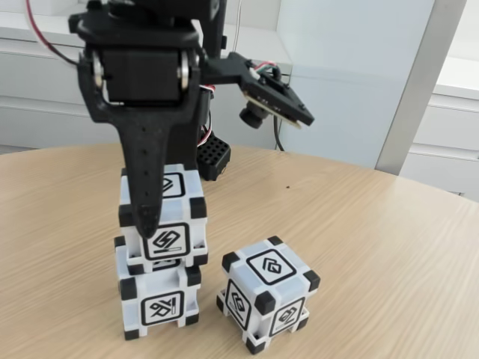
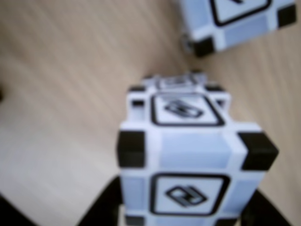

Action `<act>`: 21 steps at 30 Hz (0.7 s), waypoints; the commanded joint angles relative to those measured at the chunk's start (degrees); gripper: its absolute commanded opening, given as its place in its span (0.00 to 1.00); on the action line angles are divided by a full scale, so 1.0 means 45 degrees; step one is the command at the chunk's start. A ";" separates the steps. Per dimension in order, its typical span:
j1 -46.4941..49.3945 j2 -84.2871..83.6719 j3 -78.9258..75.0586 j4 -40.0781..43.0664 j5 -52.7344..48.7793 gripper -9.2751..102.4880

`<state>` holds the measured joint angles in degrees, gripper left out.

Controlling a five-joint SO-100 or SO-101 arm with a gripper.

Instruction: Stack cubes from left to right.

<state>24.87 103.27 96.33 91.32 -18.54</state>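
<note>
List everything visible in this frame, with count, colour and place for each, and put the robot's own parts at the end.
Cubes: three, white with black corner blocks and black-framed glyphs. The bottom cube sits on the table at the left of the fixed view; the top cube sits on it, between the claw's fingers; the loose cube stands alone on the table to their right, turned at an angle.
Table: one, light wood grain, under everything.
Cabinets: white, behind the table.
Panel: one, pale blue, behind the arm.
Arm: one, black, above the stack.
Wrist camera: one, black, right of the arm in the fixed view.
Claw: one, black, closed around the top cube.
</note>
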 commanded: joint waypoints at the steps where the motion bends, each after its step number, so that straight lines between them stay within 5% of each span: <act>1: 0.0137 -0.0020 -0.0449 -0.0098 0.0117 0.08; 4: 0.0137 -0.0020 -0.0391 -0.0098 0.0098 0.11; 10: 0.0137 0.0156 -0.0273 -0.0098 0.0098 0.31; 21: 0.0039 0.0234 -0.0293 0.0000 -0.0039 0.44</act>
<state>24.96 103.18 96.33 91.32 -18.54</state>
